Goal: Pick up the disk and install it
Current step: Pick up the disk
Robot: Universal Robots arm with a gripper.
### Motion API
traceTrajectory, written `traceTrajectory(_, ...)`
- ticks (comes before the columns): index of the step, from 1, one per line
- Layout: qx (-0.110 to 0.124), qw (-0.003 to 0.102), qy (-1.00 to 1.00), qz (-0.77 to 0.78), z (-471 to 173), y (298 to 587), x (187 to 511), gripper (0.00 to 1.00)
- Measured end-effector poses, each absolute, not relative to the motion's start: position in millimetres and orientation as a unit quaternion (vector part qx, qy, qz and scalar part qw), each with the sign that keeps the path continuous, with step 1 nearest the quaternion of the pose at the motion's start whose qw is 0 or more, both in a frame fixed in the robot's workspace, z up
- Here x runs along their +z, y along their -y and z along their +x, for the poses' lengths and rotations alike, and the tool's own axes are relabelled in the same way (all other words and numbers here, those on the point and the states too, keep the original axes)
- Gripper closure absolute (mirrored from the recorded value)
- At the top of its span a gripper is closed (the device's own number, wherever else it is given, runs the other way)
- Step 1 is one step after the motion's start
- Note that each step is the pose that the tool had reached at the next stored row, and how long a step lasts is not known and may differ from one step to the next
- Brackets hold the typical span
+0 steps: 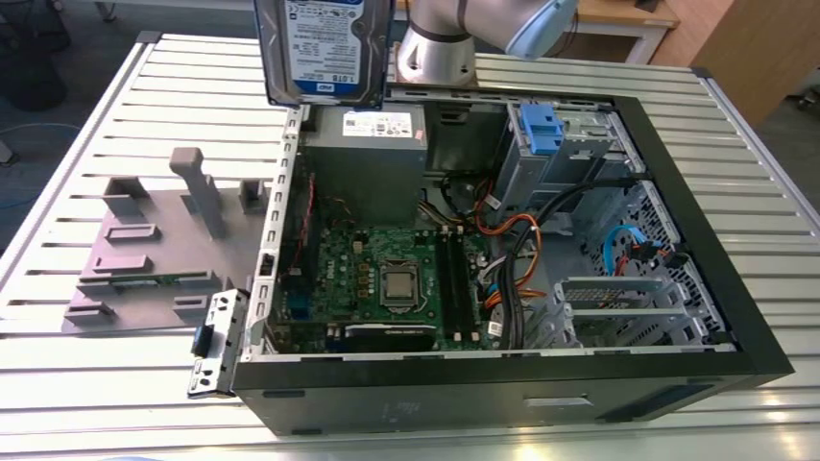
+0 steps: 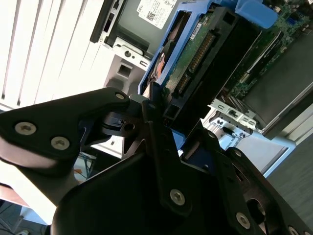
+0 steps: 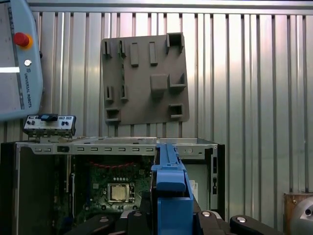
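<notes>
On the exterior view's left, a grey fixture plate [image 1: 154,250] lies flat on the slatted surface [image 1: 103,403], with a thin green board in one of its holders. Just right of it and higher, the disk [image 1: 321,48] hangs in the air on edge, label facing the camera, above the far left corner of the open computer case [image 1: 756,317]. In the second wrist view the claw [image 2: 159,115] is clamped on the disk's blue carrier frame, its black fingers [image 2: 156,127] pressing the frame's edges, so the grip looks firm. The step in hand seems to be carrying the disk across to its bay. Doing it well means holding the drive square, with no tilt in the clamp, and high enough to clear the case wall and the motherboard [image 1: 384,274]. Further right, the loose cables [image 1: 513,230] call for a wide berth. The empty metal drive cage at the near right looks like the likely seat, so the carrier's rails should line up with it.
</notes>
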State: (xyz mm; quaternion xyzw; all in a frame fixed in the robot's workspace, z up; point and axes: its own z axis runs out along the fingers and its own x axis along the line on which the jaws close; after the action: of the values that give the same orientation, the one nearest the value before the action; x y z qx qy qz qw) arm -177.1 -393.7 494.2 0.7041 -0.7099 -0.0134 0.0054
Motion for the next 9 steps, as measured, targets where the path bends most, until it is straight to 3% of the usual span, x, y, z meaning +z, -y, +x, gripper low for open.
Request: traceTrajectory(9, -0.013, 0.005, 0.710, 0.704, -167.9, 393.7, 493.9, 0.64)
